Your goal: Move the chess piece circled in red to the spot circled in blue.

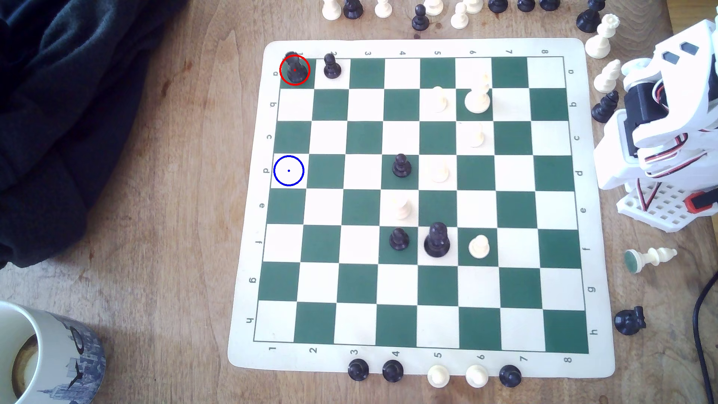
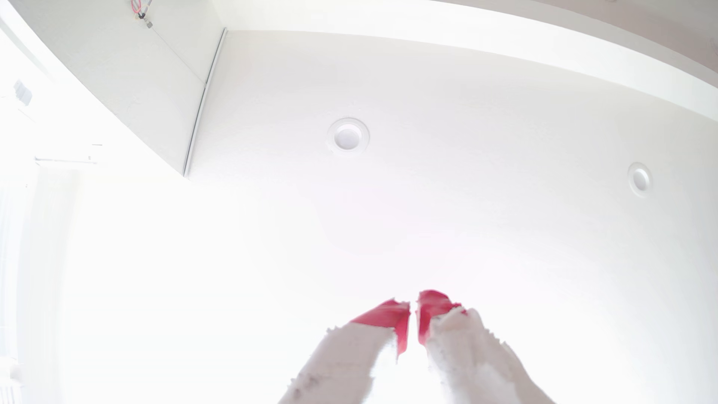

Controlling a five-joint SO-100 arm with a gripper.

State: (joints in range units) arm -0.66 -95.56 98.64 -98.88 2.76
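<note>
On a worn wooden table (image 1: 163,233) we see the chess piece (image 1: 295,69) in the board's (image 1: 408,365) corner square, three squares from the spot (image 1: 288,170). Our gripper (image 2: 413,310) points at a white ceiling (image 2: 427,97), red-tipped jaws nearly together, empty.

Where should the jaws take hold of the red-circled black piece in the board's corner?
Around the upright body of the chess piece, above its wide base, probably coming straight down from above. A black pawn stands one square to the exterior view's right, so closing across the other direction looks safer.

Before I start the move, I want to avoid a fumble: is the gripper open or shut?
Shut: the gripper's red fingertips nearly touch, holding nothing.
</note>
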